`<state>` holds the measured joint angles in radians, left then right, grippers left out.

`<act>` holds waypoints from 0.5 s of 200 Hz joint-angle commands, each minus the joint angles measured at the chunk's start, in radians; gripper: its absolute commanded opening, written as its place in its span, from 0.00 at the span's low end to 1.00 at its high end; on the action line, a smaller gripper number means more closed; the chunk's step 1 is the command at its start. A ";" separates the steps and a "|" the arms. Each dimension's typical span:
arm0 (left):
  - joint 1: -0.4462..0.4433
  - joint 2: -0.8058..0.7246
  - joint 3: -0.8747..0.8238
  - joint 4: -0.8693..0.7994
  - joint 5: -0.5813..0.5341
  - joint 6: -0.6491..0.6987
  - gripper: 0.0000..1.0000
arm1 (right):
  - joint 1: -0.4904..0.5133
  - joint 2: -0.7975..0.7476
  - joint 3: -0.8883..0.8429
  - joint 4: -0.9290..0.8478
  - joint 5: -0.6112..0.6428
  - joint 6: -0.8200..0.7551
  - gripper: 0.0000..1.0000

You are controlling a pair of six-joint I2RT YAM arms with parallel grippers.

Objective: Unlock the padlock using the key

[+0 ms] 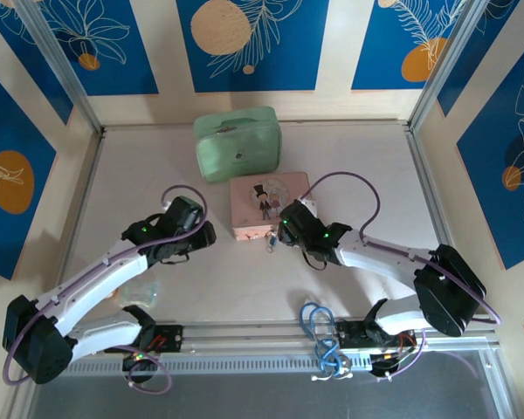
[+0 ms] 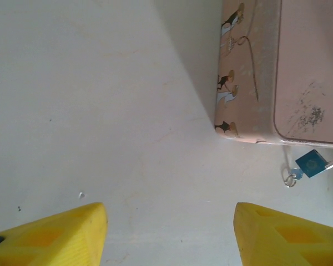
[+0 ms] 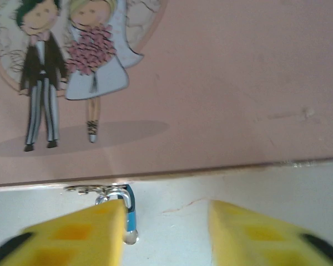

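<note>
The padlock (image 2: 311,163), tiny and blue with a silvery shackle, hangs at the front edge of the pink box (image 2: 299,66). A small silvery key with a ring (image 2: 291,178) lies right beside it. From above, the padlock (image 1: 269,240) sits just in front of the pink box (image 1: 269,202). My right gripper (image 3: 166,208) is open, hovering over the box's front edge. The padlock (image 3: 131,213) shows against the inner side of its left finger (image 3: 83,233), partly hidden by it. My left gripper (image 2: 170,213) is open over bare table, left of the box, nothing between its fingers.
A mint-green case (image 1: 237,144) stands behind the pink box at the back. A crumpled clear wrapper (image 1: 140,292) lies near the left arm. Aluminium frame rails (image 1: 244,336) and blue cables (image 1: 319,336) run along the near edge.
</note>
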<state>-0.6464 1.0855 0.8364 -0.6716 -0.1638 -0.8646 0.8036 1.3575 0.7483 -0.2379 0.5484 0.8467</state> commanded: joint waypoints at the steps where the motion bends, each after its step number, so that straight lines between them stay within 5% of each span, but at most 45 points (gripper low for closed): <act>1: -0.004 -0.016 -0.020 0.066 0.038 0.028 0.61 | -0.008 0.012 -0.043 0.026 -0.042 0.055 0.29; 21: -0.003 -0.052 -0.062 0.135 0.056 0.013 0.59 | -0.027 0.057 -0.038 0.027 -0.073 0.060 0.11; 100: -0.005 -0.036 -0.121 0.213 0.133 0.051 0.57 | 0.000 0.216 -0.027 0.180 -0.131 0.039 0.11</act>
<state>-0.6464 1.0336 0.7307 -0.4858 -0.0570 -0.8532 0.7918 1.5219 0.7105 -0.1139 0.4507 0.8825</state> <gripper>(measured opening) 0.568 0.123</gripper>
